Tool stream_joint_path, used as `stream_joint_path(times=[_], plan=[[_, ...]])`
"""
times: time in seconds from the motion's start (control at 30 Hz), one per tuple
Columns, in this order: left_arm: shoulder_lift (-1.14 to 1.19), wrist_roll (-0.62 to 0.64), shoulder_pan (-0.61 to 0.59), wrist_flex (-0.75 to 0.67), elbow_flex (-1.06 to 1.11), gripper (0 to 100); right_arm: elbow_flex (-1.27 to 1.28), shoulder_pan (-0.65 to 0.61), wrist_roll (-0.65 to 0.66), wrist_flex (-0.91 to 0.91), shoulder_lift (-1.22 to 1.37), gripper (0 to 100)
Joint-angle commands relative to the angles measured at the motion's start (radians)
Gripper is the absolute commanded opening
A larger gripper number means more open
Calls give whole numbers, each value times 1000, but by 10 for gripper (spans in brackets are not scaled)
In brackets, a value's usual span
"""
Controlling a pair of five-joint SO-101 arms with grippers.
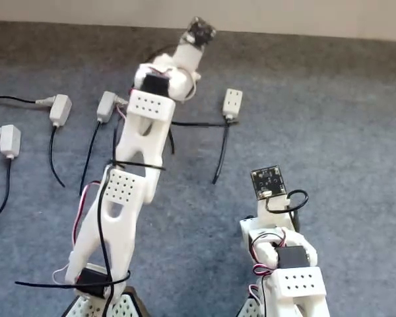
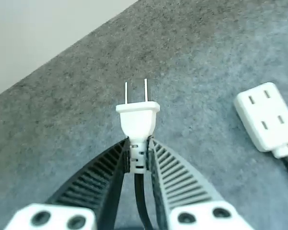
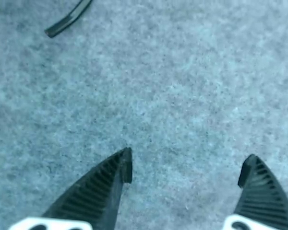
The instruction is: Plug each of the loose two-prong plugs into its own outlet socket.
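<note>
**Currently: left claw pinching a plug, right claw spread**

Farthest left on the grey worktop (image 1: 343, 119), the first socket (image 1: 10, 140) is lying with a black cord trailing toward the near edge and a pale piece touching its left end; whether that is a seated plug I cannot tell. Just right of it, the second socket (image 1: 61, 109) is lying likewise, a grey piece with a dark cord meeting its left end. The third socket (image 1: 107, 105) is sitting just beside the left arm (image 1: 142, 142).

The left arm is standing extended toward the far edge. The left claw (image 2: 138, 143) is pinching the white two-prong plug (image 2: 138, 117) by its neck, ridged fingers (image 2: 103, 170) pressing on both sides. The prongs are pointing straight away from the claw and the plug's black cord is running back between the fingers. Near the plug but apart from it, the fourth socket (image 2: 268, 117) is lying flat with its slot pairs facing up. In the high view this fourth socket (image 1: 232, 104) is lying right of the left arm, black cord trailing nearward.

Farthest right, the right arm (image 1: 287, 271) is sitting folded by the near edge. The right claw (image 3: 187, 167) is spread wide over the grey surface, gripping nothing, with a black cord end (image 3: 67, 21) lying well apart from it.
</note>
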Motion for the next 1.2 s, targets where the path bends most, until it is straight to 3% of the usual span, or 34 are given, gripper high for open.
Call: stream_joint_path(times=[0.0,0.13,0.37,0.57,0.7,0.87,1.0,1.17], plan=[[-254,-3,-2,247,-61,6,-5,-2,9,-15,-13,336],[-449,-5,-33,420,-59,6,-5,-1,9,-15,-13,336],[-690,-54,-208,486,-39,6,-5,1,9,-12,-13,336],[-865,-137,-455,486,266,6,-5,1,9,-12,-13,336],[-981,-201,-490,491,499,6,-5,4,9,-10,-13,336],[-1224,-292,-332,491,981,5,-51,168,6,39,-13,336],[-1435,-324,-133,486,1392,5,-260,351,-3,288,-13,336],[-1659,-374,179,470,1753,5,-331,515,121,317,-13,336]])
